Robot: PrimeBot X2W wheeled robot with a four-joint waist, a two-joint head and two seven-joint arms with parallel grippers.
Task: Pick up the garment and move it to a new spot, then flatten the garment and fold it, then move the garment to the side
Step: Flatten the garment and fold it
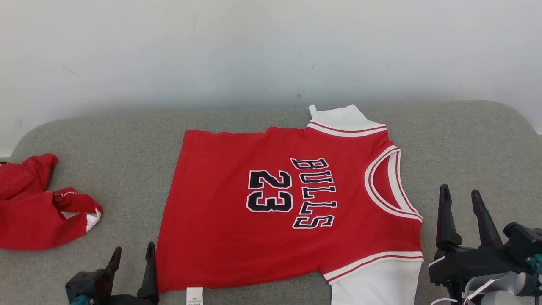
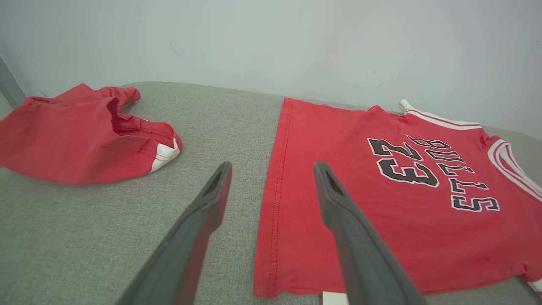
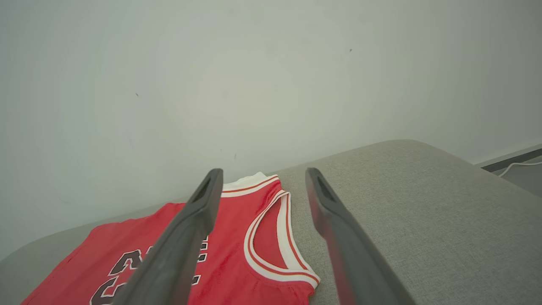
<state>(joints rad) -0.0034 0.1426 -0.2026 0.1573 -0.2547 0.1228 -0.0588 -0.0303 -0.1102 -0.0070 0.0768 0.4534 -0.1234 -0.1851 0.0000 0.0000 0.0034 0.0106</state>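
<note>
Head view: your shirt (image 1: 288,203) looks light and limp, so pinch its hem and shoulder edges; left pincer (image 1: 133,250) and right pincer (image 1: 460,191) both gape empty.

Left tool (image 1: 133,248), right tool (image 1: 459,190) — both gaping, empty
</note>
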